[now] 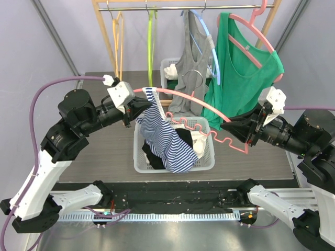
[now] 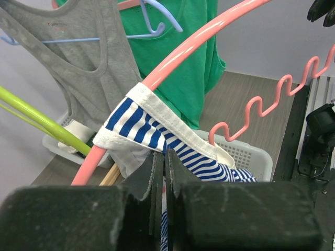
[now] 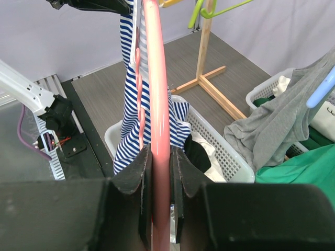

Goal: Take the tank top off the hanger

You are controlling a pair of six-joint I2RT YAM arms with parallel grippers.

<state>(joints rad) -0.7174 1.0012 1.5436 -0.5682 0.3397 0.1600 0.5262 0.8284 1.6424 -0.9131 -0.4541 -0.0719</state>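
Currently the pink hanger is held in the air above the white basket, spanning from left to right between the two arms, its wavy lower bar facing the near side. The right gripper grips the hanger's right end: in the right wrist view both fingers are pressed against the pink rod, one on each side. The left gripper is at the hanger's left end, and its fingers are clenched on a fold of the striped tank top just below the strap.

That strap – white-edged, blue and white – is looped over the hanger's upper arm near its left end, so the garment is not yet off. The rest of the striped tank top hangs down from there, and its lower part reaches into the basket, lying on the dark and pale clothes inside.

Farther back stands a wooden rack with a metal rail. From it hang a lime hanger, a grey tank top on a blue hanger, and – at the right – a green tank top on a second pink hanger. Another white basket sits on the table behind the grey top, partly hidden by it.
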